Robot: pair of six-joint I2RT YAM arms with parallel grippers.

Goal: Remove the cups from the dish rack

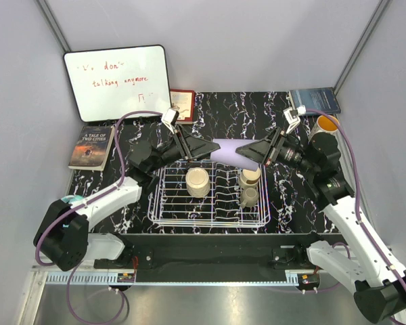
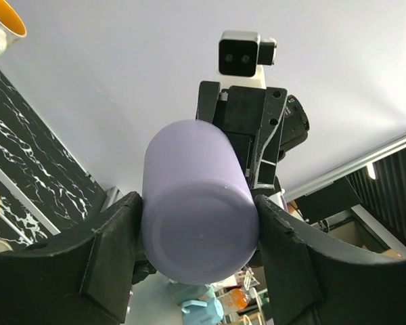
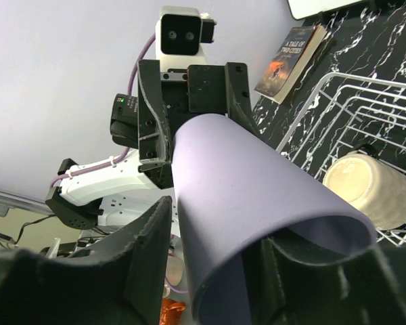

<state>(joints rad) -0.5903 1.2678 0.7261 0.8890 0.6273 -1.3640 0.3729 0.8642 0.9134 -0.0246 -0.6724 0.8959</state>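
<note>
The lavender cup (image 1: pixel 224 150) hangs on its side above the back edge of the dish rack (image 1: pixel 164 218), between both grippers. My left gripper (image 2: pixel 199 247) is shut on its closed base (image 2: pixel 199 223), a finger pressed against each side. My right gripper (image 3: pixel 223 237) straddles the cup's wall (image 3: pixel 257 196) at the open mouth, one finger outside and one inside. A thin gap shows at the outer finger. In the rack stand a cream cup (image 1: pixel 197 181), a tan cup (image 1: pixel 250 177) and an olive-grey cup (image 1: pixel 249 197). The cream cup (image 3: pixel 369 189) also shows in the right wrist view.
A whiteboard (image 1: pixel 116 81) leans at the back left, with a book (image 1: pixel 91 147) below it. A red book (image 1: pixel 183 103) and a blue book (image 1: pixel 314 100) lie at the back. A white mug with an orange inside (image 1: pixel 325 125) stands at the right.
</note>
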